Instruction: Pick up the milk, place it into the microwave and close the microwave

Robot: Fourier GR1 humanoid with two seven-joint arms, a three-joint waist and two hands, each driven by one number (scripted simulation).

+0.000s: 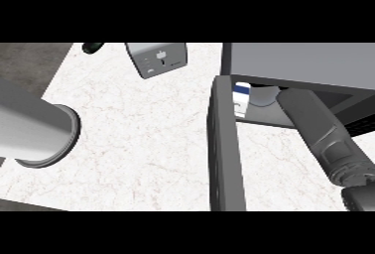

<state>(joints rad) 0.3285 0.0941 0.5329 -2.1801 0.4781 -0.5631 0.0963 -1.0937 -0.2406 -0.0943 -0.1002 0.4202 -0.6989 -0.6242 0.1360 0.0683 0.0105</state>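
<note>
The milk carton (244,97), white with a blue band, stands inside the open microwave (307,62) at the upper right, just past the cavity's front edge. My right forearm (319,131) comes in from the lower right and runs into the cavity right beside the carton. Its hand is hidden under the microwave's roof, so I cannot see whether it touches the milk. The microwave door (223,149) is swung wide open and shows edge-on, running down the middle of the view. A large grey-white cylinder with a rim stands at the left edge, and my left arm does not show.
A grey toaster-like appliance (156,58) stands at the back of the white marble counter (147,139). A small dark thing (93,47) lies at the top edge, too cropped to identify. Counter edges run along the left and bottom.
</note>
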